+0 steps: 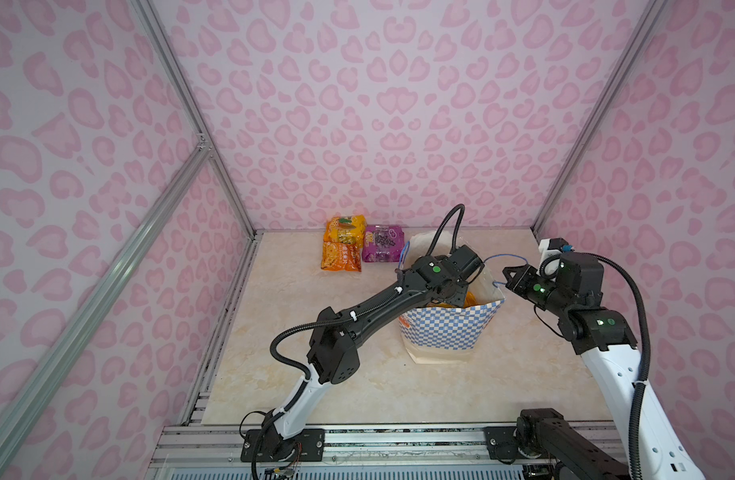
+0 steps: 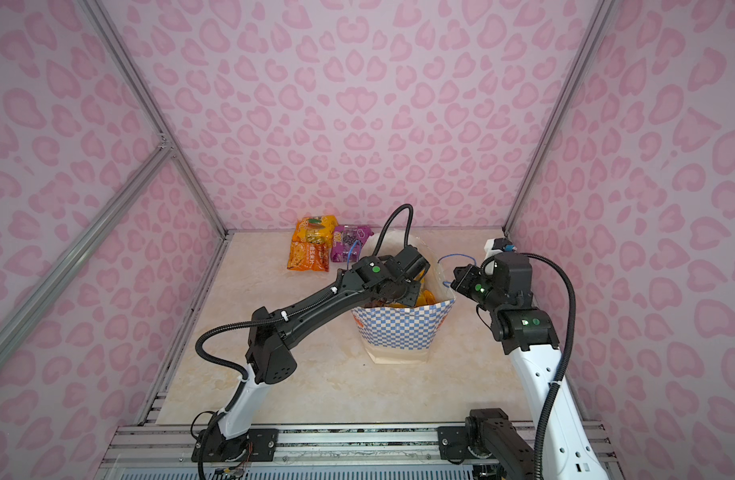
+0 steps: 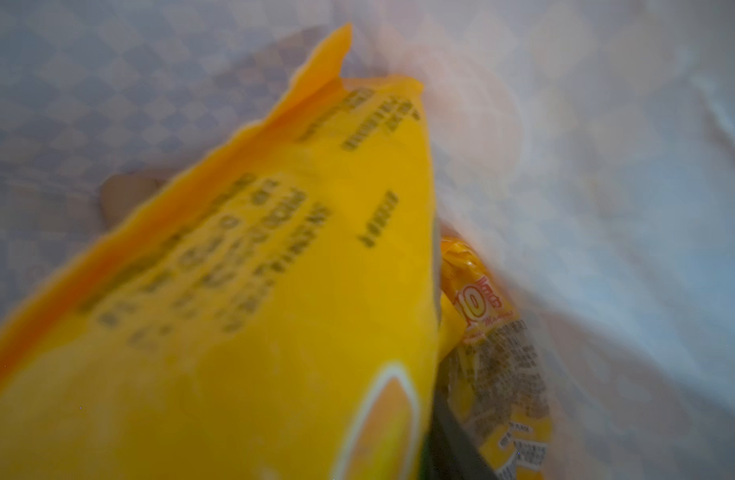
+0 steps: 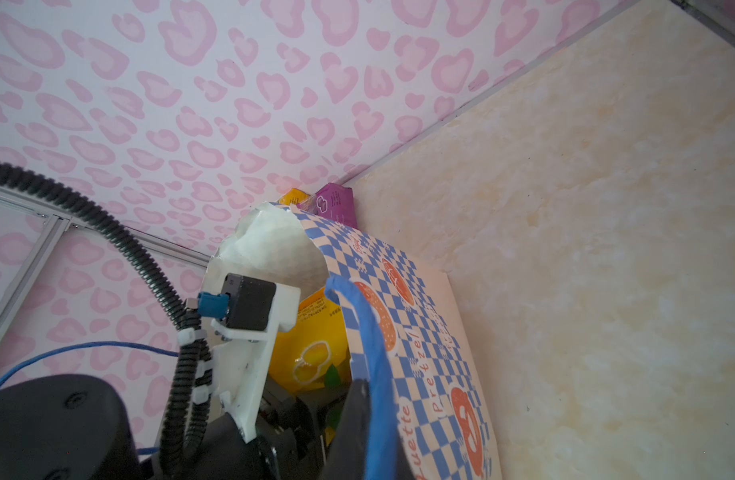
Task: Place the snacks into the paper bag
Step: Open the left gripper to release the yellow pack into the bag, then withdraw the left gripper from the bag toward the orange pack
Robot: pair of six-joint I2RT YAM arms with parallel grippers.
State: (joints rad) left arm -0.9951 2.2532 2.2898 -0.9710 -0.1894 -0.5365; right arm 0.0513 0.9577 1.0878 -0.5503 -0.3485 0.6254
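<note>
snacks: yellow packet (image 3: 274,291) sitting inside paper bag (image 1: 449,328); three more packets (image 1: 345,245) lying on bench (image 1: 274,353) just beyond bag. looking light, crinkly, slippery; pinching a sealed edge seems best. right jaws clenching bag's blue cord handle (image 4: 372,336). left jaws reaching inside bag, hidden; grip impossible to tell.

Soft even light — blurry left-wrist view

Bag (image 4: 436,399): "Pretzel" and "…uette" in orange on the checkered side (second word's start cut off).
Small packet (image 3: 478,305): "10", red-edged yellow digits.
Purple packet (image 1: 381,245): "100", turned sideways.
Yellow packet (image 3: 253,270): dark print, too blurred to read.
</note>
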